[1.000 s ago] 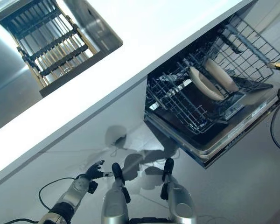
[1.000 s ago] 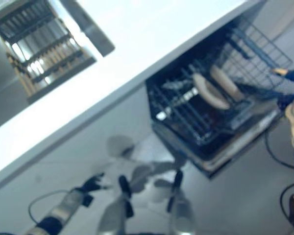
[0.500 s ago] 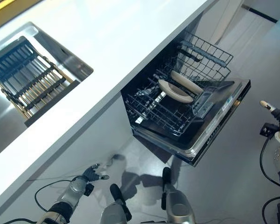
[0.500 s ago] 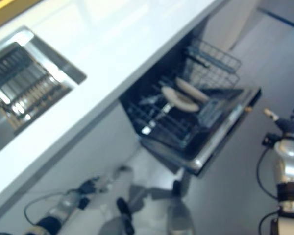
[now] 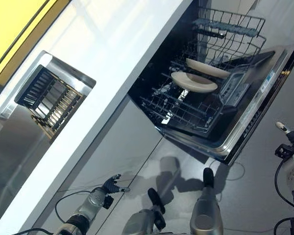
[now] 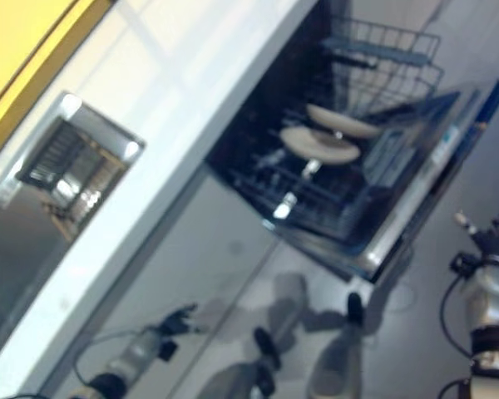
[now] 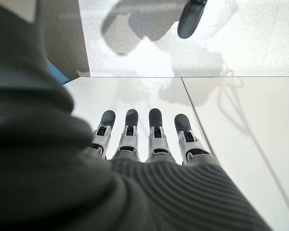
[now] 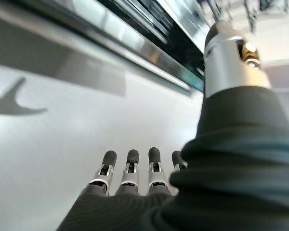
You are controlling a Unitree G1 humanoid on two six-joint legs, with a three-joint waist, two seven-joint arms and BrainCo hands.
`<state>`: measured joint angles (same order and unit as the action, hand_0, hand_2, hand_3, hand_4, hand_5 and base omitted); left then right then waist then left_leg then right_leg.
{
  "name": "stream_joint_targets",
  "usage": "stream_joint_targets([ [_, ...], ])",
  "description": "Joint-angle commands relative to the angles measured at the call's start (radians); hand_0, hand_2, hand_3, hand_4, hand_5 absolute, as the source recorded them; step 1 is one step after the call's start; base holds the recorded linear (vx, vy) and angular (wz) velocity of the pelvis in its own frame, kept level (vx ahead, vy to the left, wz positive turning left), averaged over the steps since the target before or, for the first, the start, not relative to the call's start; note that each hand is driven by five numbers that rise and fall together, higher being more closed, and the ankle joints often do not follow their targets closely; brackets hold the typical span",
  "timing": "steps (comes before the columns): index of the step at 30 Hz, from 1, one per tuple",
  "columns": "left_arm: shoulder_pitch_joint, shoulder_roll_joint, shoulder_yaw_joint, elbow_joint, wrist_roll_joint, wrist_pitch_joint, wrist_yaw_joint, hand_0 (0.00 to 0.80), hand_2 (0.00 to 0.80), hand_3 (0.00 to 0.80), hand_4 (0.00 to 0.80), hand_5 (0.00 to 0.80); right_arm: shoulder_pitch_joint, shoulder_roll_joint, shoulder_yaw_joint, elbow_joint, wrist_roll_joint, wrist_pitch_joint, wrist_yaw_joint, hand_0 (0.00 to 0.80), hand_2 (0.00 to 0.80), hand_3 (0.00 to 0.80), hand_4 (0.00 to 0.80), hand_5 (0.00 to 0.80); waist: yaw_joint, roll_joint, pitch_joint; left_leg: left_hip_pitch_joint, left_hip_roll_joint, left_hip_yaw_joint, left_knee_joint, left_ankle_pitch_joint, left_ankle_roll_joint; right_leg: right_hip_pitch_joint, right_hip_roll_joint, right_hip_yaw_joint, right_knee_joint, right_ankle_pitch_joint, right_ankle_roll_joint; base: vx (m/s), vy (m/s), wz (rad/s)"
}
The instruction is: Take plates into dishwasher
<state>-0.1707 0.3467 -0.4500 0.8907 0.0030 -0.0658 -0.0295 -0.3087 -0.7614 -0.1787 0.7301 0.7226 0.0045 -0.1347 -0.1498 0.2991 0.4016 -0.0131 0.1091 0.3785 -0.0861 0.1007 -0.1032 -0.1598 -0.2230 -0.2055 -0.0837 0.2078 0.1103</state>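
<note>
Two cream plates [image 5: 194, 81] [image 5: 208, 69] stand in the lower rack [image 5: 179, 110] of the open dishwasher, whose door [image 5: 257, 115] hangs down toward the floor. My left hand [image 5: 111, 185] hangs low at the lower left, far from the dishwasher, its fingers [image 7: 154, 131] straight and holding nothing. Down at the right edge, beside the door, my right hand [image 5: 290, 134] is open too, with its fingers [image 8: 129, 168] extended over bare floor.
A white counter [image 5: 117, 58] runs diagonally above the dishwasher. A steel sink [image 5: 54, 98] with a dark drying rack is set in it at the left. An upper wire basket [image 5: 225, 29] sticks out above the plates. Grey floor lies below.
The camera has swung, so the whole scene has shifted and turned. Both hands stay open, but my right hand has dropped away from the dishwasher rack.
</note>
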Motion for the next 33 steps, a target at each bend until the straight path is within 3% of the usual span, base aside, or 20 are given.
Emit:
stream_joint_targets([
  [1, -0.049, 0.022, 0.009, 0.042, -0.058, -0.015, -0.004, 0.0, 0.0, 0.0, 0.0, 0.0, -0.051, 0.026, 0.042, 0.045, 0.034, -0.058, 0.135, 0.0, 0.0, 0.0, 0.0, 0.0, 0.018, -0.048, 0.008, -0.066, 0.039, -0.059, 0.016, 0.049, -0.04, -0.025, -0.071, -0.031, 0.269, -0.243, -0.008, -0.031, -0.02, 0.01],
  [6, -0.066, 0.014, 0.002, 0.04, -0.049, -0.001, -0.005, 0.0, 0.0, 0.0, 0.0, 0.0, -0.07, 0.086, 0.085, 0.098, 0.083, -0.068, 0.263, 0.0, 0.0, 0.0, 0.0, 0.0, 0.033, -0.04, 0.011, -0.076, 0.04, -0.078, 0.009, 0.059, -0.041, -0.029, -0.064, -0.038, 0.289, -0.26, -0.014, -0.026, -0.045, 0.06],
  [16, -0.076, -0.005, -0.004, 0.05, -0.03, -0.003, -0.02, 0.0, 0.0, 0.0, 0.0, 0.0, -0.132, 0.169, 0.184, 0.079, 0.075, -0.025, 0.451, 0.0, 0.0, 0.0, 0.0, 0.0, 0.058, -0.036, -0.004, -0.083, 0.044, -0.091, 0.003, 0.072, -0.045, -0.025, -0.051, -0.058, 0.292, -0.27, -0.023, -0.002, -0.005, 0.03],
  [33, -0.064, -0.018, -0.012, 0.039, -0.001, 0.016, -0.036, 0.0, 0.0, 0.0, 0.0, 0.0, -0.205, 0.275, 0.325, -0.12, 0.131, -0.002, 0.507, 0.0, 0.0, 0.0, 0.0, 0.0, 0.089, -0.049, -0.019, -0.092, 0.049, -0.085, -0.001, 0.088, -0.049, -0.004, -0.04, -0.091, 0.259, -0.252, -0.024, 0.0, 0.001, 0.0],
])
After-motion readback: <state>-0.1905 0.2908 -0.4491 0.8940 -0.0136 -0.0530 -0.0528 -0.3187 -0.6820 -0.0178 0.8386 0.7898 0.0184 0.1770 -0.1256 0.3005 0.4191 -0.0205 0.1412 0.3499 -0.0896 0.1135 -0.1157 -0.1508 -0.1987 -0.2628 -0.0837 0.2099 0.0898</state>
